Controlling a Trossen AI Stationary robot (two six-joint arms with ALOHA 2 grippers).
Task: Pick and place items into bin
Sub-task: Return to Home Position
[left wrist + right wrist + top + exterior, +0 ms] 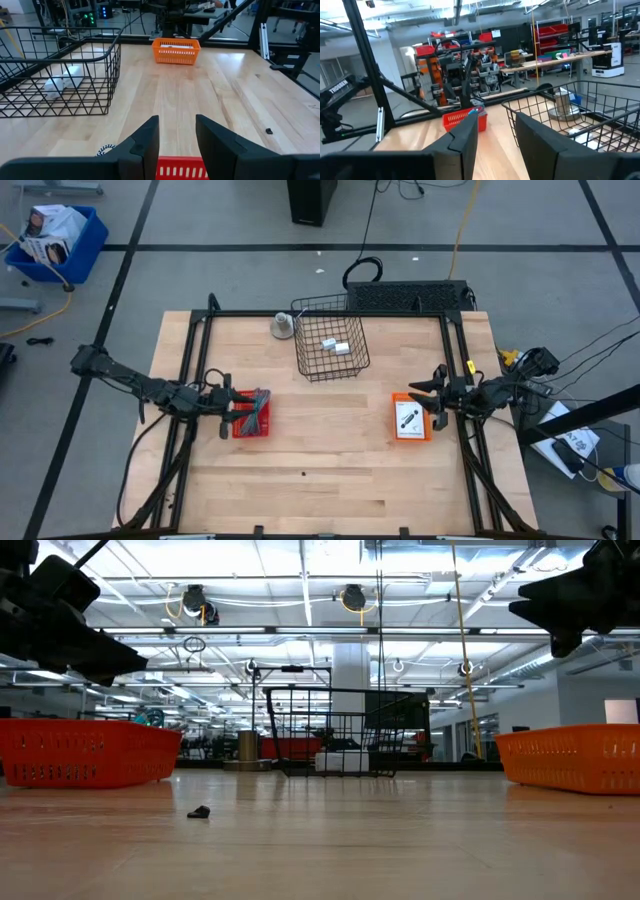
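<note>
The bin is a black wire basket (331, 340) at the table's far middle, and two tiny white blocks (335, 347) lie on its floor; the left wrist view shows them too (62, 82). A red tray (252, 414) holds a grey strip and a teal-blue cord. An orange tray (410, 418) holds a flat white printed packet (408, 416). My left gripper (226, 407) hovers open over the red tray's left rim (181, 167). My right gripper (437, 399) hangs open above the orange tray's right side. Both are well above the table in the low view.
A silver can (283, 326) stands on the table just left of the basket. A small dark scrap (199, 811) lies on the bare wood near the table's near middle. Black frame rails run along the left, right and far edges.
</note>
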